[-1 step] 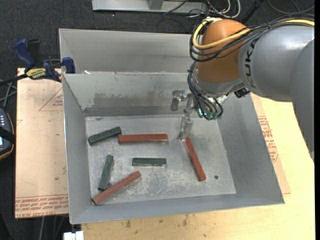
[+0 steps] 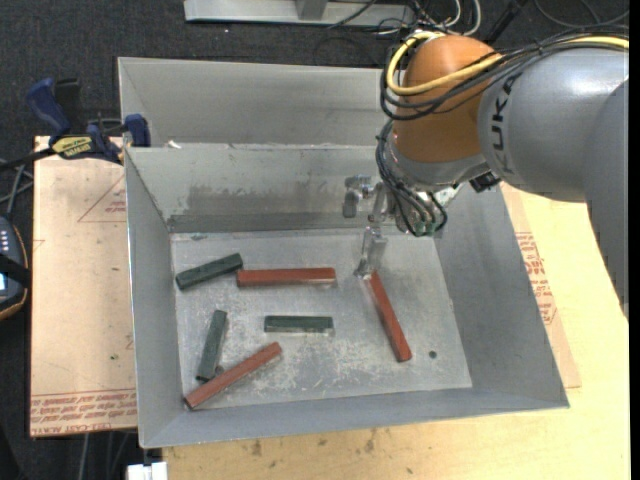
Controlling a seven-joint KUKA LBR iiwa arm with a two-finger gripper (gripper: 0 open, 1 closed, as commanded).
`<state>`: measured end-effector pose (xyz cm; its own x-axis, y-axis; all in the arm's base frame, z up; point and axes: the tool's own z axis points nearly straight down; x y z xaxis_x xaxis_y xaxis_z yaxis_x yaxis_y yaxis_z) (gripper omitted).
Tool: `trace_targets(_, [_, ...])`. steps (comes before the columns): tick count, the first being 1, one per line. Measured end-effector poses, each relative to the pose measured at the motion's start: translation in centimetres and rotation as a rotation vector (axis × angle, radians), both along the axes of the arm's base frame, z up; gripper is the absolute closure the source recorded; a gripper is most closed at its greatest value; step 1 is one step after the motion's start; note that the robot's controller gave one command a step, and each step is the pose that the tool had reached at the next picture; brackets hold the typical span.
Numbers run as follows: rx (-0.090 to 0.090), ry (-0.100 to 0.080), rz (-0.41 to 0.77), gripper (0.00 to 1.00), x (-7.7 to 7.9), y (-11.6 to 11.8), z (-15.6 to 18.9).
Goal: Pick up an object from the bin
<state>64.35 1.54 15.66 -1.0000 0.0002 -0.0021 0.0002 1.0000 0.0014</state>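
My gripper (image 2: 369, 260) hangs low in the right half of the bin, near the back wall. Its tip is just above the upper end of a red-brown bar (image 2: 388, 320) that lies slanted along the right side of the floor. A second red-brown bar (image 2: 287, 277) lies flat just left of the tip, its right end closest to it. A short dark green bar (image 2: 298, 323) rests below that one, in the middle of the floor.
On the left lie two more dark green bars, one near the back (image 2: 208, 271) and one lower down (image 2: 211, 344). A third red-brown bar (image 2: 233, 375) lies slanted at the front left. The arm with its orange cover reaches in from the upper right.
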Motion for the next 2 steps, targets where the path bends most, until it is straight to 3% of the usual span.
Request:
trace_targets(1, [0.000, -0.004, 0.092, 0.00, -0.8, 5.7, -6.8])
trace_targets(2, [0.000, 0.000, 0.144, 0.00, -0.7, 11.5, -4.2])
